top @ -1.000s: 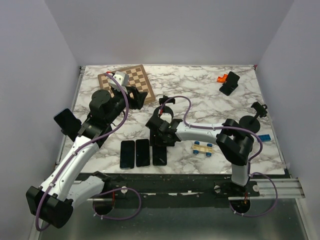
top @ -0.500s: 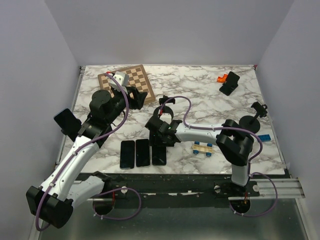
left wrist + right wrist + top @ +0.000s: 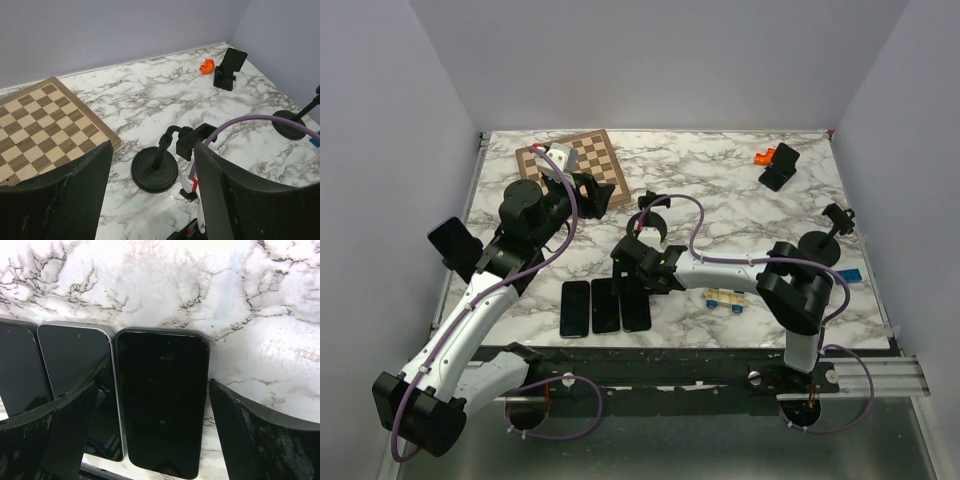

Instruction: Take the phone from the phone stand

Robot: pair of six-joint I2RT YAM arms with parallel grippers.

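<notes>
On the marble table, a chessboard sits at the far left. Our left gripper hangs open high up, to the left of the round stand, which holds nothing. Our right gripper is spread wide around the phone, which lies flat just beside two other phones. We judge the removal done, with only the pull-away remaining, and nothing blocks it.

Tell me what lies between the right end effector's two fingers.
A dark phone lying flat on the table, rightmost of three side by side. The right wrist view shows it, with the right end effector open.
</notes>
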